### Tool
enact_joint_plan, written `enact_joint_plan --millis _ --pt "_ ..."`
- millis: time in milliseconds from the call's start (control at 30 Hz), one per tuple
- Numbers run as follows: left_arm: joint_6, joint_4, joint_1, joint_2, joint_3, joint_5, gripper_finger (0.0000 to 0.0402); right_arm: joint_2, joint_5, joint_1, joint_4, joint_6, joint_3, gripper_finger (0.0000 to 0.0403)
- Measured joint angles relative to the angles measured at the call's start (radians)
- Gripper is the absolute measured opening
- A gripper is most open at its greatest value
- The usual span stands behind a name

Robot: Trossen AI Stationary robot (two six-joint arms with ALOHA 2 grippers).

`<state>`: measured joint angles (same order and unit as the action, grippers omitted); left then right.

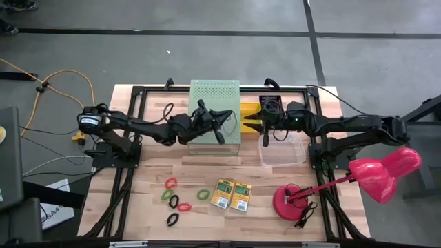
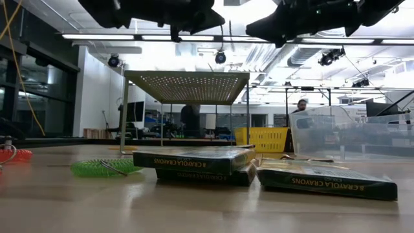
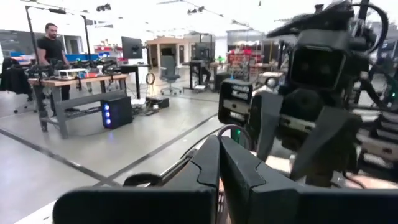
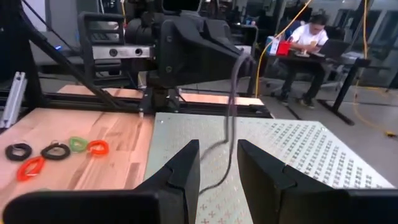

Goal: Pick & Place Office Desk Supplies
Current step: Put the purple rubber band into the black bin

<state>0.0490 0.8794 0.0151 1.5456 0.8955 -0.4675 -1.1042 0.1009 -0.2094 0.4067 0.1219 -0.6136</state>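
My left gripper [image 1: 229, 118] hovers level over the pale-green perforated box [image 1: 207, 96], shut on a thin dark elastic band [image 4: 231, 112]. Facing it from the right, my right gripper [image 4: 217, 152] stands open, and the band hangs in front of the gap between its fingers. I cannot tell whether the band touches those fingers. Several red, green and black band loops [image 1: 176, 201] lie flat on the table's near left. Two yellow-and-green crayon boxes [image 1: 231, 195] lie stacked near the middle, with a third beside them. My left gripper pinches the band's upper end [image 4: 241, 59] between its shut fingertips, which point level toward the table's right. The band hangs slack below them. Its lower end [image 4: 208, 183] hangs in the air above the box's perforated top.
A pink desk lamp [image 1: 379, 172] stands with its round base [image 1: 293, 201] at the near right. A clear container [image 1: 282, 150] sits below my right arm, with a yellow basket [image 1: 249, 109] behind it. A person [image 4: 311, 37] sits beyond the table's left side.
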Motion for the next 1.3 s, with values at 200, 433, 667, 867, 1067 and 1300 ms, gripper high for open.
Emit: enact_joint_plan --millis 200,433,667,867,1067,1300 --pt "-0.027 0.044 0.021 0.024 0.0 0.047 0.0 -0.05 -0.051 0.015 0.081 0.016 0.0 0.0095" --pt "-0.021 0.048 0.023 0.024 0.0 0.047 0.0 -0.11 -0.074 0.015 0.167 0.016 0.0 0.0095" --pt "-0.019 0.045 0.023 0.024 0.0 0.048 0.0 -0.17 -0.071 0.015 0.257 0.016 0.0 0.0095" --pt "-0.019 0.046 0.023 0.024 0.0 0.048 0.0 -0.205 -0.072 0.015 0.306 0.014 0.0 0.0095" --pt "-0.019 0.046 0.023 0.024 0.0 0.05 0.0 -0.24 -0.073 0.015 0.342 0.014 0.0 0.0095" --pt "-0.002 0.042 0.023 0.024 0.0 0.05 0.0 -0.242 -0.073 0.015 0.344 0.015 0.001 0.0078"
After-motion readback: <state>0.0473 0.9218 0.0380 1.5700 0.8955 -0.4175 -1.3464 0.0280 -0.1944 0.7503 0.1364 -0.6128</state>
